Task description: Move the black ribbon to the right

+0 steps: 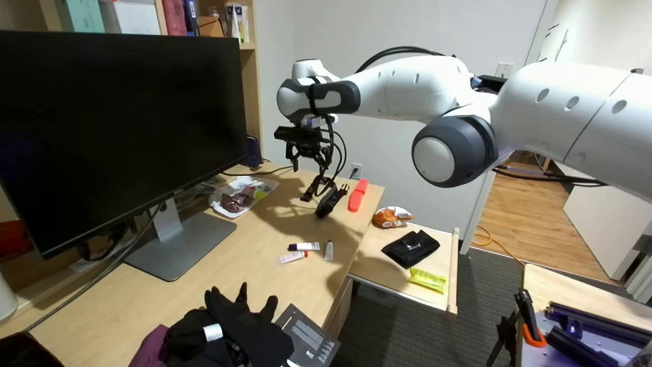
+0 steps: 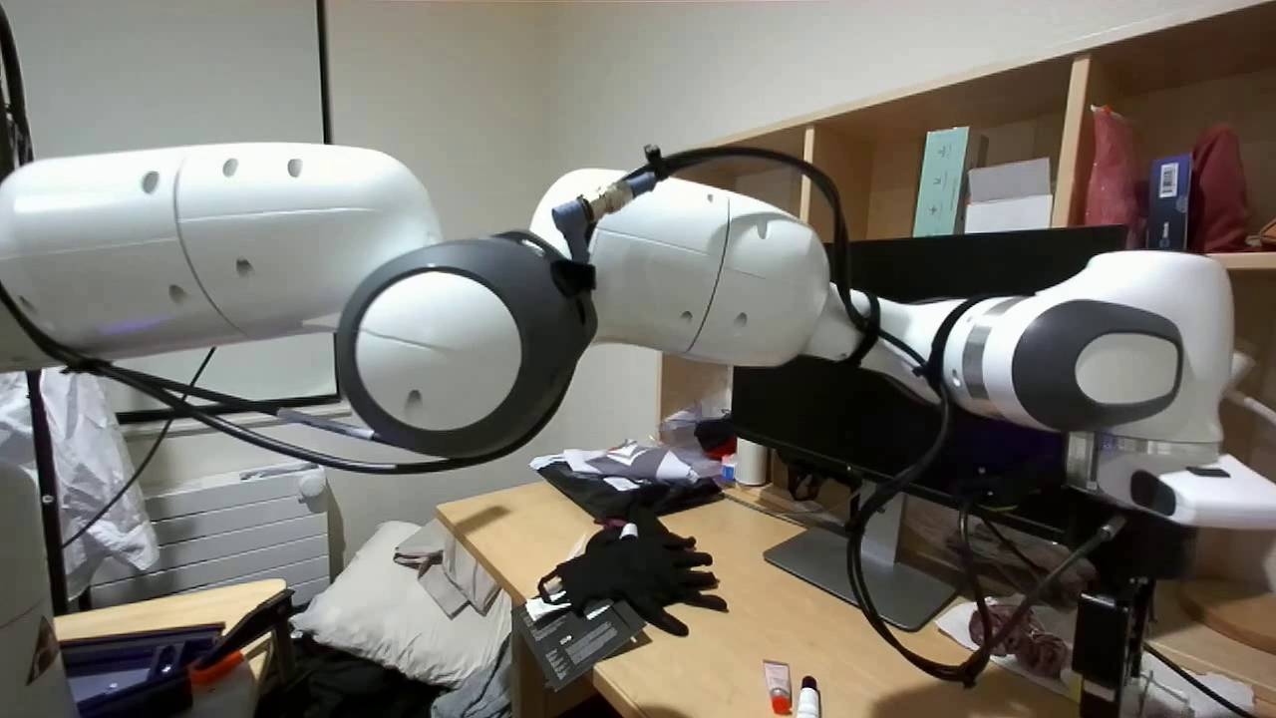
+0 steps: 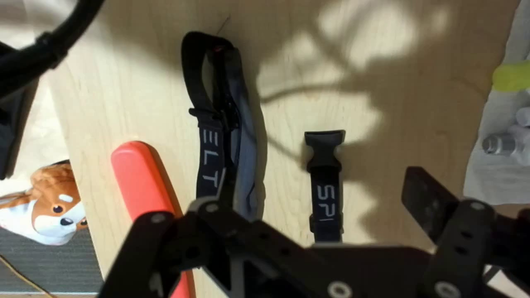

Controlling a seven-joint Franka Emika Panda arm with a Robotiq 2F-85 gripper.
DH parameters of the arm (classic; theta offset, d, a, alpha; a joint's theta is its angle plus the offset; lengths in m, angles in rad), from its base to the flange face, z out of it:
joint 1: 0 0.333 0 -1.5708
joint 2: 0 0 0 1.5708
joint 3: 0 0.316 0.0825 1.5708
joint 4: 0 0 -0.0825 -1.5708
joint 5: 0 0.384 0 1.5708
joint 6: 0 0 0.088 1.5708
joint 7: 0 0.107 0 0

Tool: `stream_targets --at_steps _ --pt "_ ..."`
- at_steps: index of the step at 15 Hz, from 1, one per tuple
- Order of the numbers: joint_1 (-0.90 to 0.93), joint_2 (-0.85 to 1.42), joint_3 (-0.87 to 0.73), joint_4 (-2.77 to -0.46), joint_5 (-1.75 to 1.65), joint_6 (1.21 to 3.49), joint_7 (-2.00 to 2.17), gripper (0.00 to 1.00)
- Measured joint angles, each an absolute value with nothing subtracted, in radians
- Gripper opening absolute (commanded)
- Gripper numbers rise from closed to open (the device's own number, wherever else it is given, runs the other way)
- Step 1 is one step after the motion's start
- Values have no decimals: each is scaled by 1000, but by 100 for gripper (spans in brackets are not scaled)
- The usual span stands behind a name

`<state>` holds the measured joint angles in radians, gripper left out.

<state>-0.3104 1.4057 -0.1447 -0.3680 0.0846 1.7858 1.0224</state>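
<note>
The black ribbon (image 1: 331, 201) is a belt-like black strap bundle with loops and buckle ends, lying on the desk near its far right corner. In the wrist view its looped part (image 3: 207, 149) with white letters lies to the left, and a shorter strap with a buckle (image 3: 325, 186) lies in the middle; the gripper hides the rest. My gripper (image 1: 309, 165) is above the ribbon, fingers pointing down, open and empty. In the wrist view the gripper (image 3: 325, 192) has its fingers spread on either side of the shorter strap. The ribbon is out of view in an exterior view, where the gripper (image 2: 1112, 638) is partly cut off.
A red case (image 1: 357, 195) lies beside the ribbon near the desk edge. A white tray (image 1: 226, 210) with items, small tubes (image 1: 304, 246), a monitor (image 1: 122, 132) and black gloves (image 1: 239, 321) are on the desk. A lower shelf (image 1: 387, 285) holds a black pouch (image 1: 410, 248).
</note>
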Motion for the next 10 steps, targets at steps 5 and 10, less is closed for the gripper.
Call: stream_targets --at_steps 5,10 --pt "-275 1355 -144 -365 38 1662 818 100" --pt "-263 1350 -156 -373 -36 1568 606 100"
